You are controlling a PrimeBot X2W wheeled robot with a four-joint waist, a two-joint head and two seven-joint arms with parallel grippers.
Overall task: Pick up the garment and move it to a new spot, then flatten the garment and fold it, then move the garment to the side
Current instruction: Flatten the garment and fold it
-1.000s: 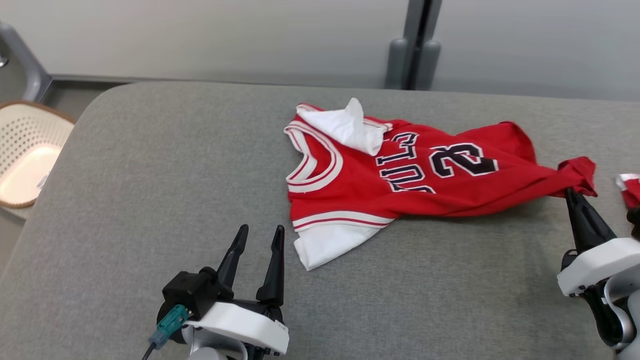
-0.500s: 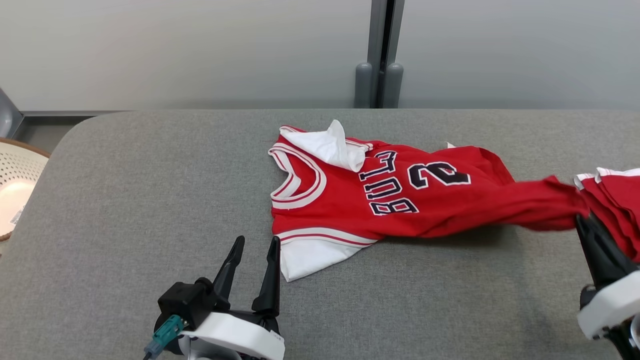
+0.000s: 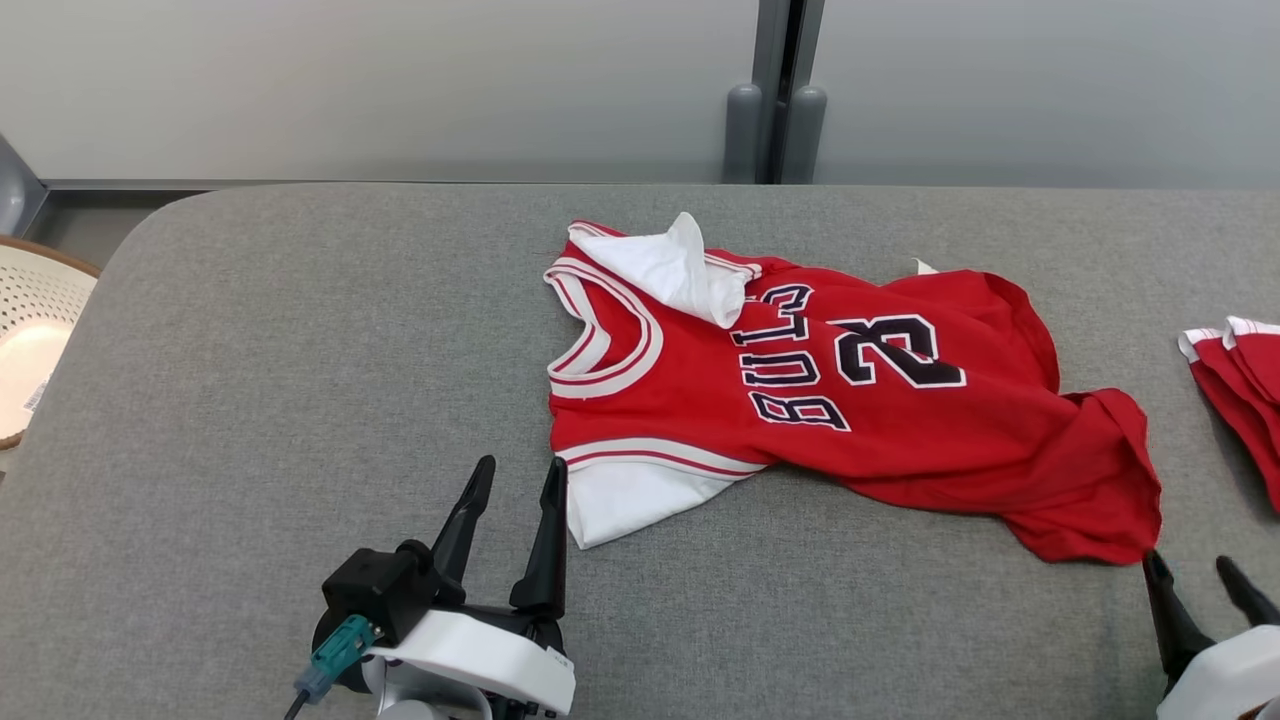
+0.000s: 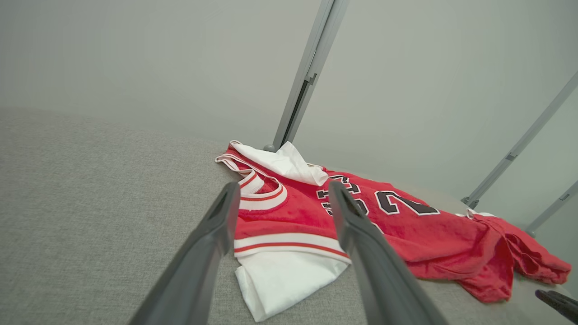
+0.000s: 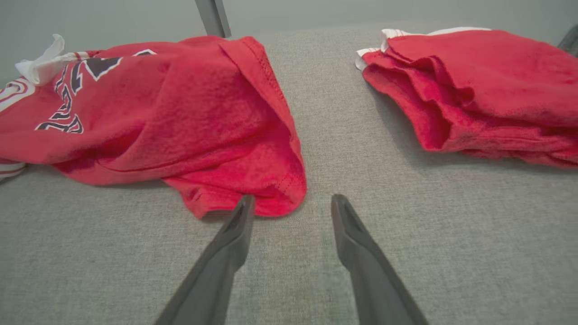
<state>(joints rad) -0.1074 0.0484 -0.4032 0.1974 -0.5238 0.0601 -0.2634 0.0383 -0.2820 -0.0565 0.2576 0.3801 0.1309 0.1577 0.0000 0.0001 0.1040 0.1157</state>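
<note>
The garment (image 3: 800,390) is a red basketball jersey with white trim and the number 23, lying crumpled on the grey table (image 3: 300,380), neck to the left, hem bunched at the right. My right gripper (image 3: 1190,580) stands open at the lower right, its fingertips just short of the hem corner; in the right wrist view the right gripper (image 5: 293,203) has the garment (image 5: 216,131) edge at its left tip, nothing between the fingers. My left gripper (image 3: 515,480) is open near the front, beside the white sleeve. In the left wrist view the left gripper (image 4: 282,194) points at the garment (image 4: 361,225).
Another folded red garment (image 3: 1235,375) lies at the table's right edge, also in the right wrist view as the folded red garment (image 5: 478,90). A pale woven basket (image 3: 30,340) stands off the table's left end. A grey wall with a dark post (image 3: 775,90) runs behind.
My right gripper has opened and let go of the hem, which dropped onto the table; the gripper drew back toward the front. The head camera shifted. My left gripper stayed open in place.
</note>
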